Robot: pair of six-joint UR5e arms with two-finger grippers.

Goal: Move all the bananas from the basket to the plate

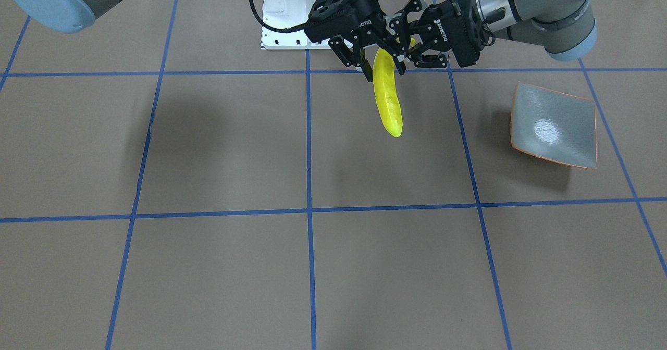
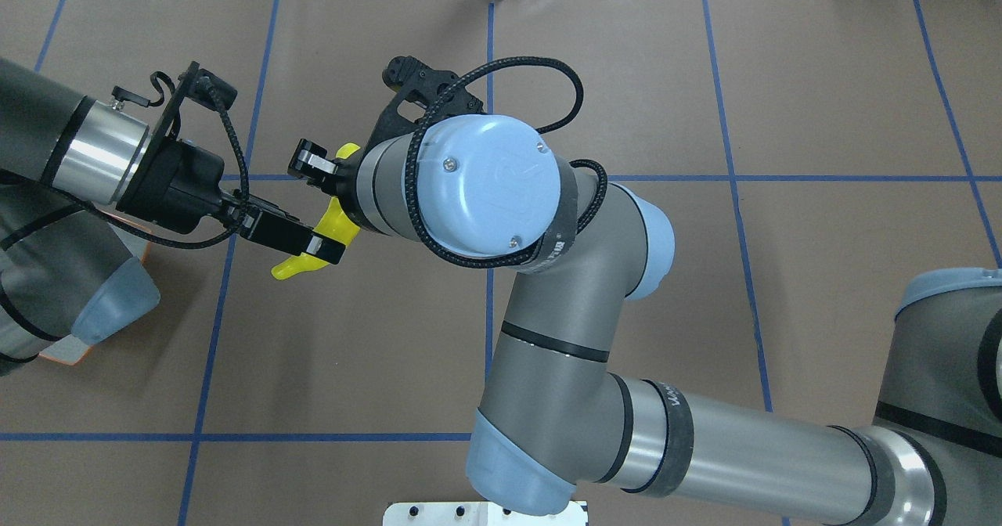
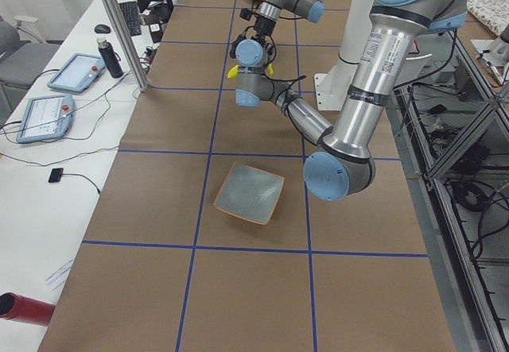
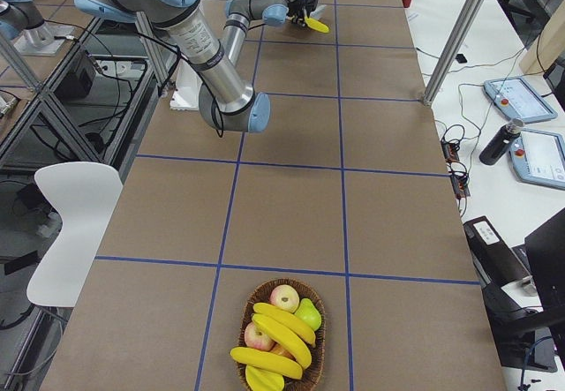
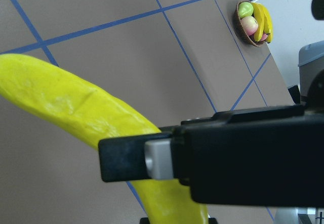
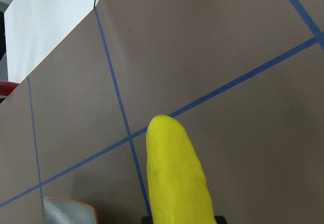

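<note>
Short of the plate | my left jaws clamp the banana; right jaws are opening around it | risk: early left release drops it on the counter

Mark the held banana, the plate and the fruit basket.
held banana (image 1: 388,100): exterior front-facing view, middle of its body.
plate (image 1: 555,126): exterior front-facing view, bare centre.
fruit basket (image 4: 321,342): exterior right view, right rim.
</note>
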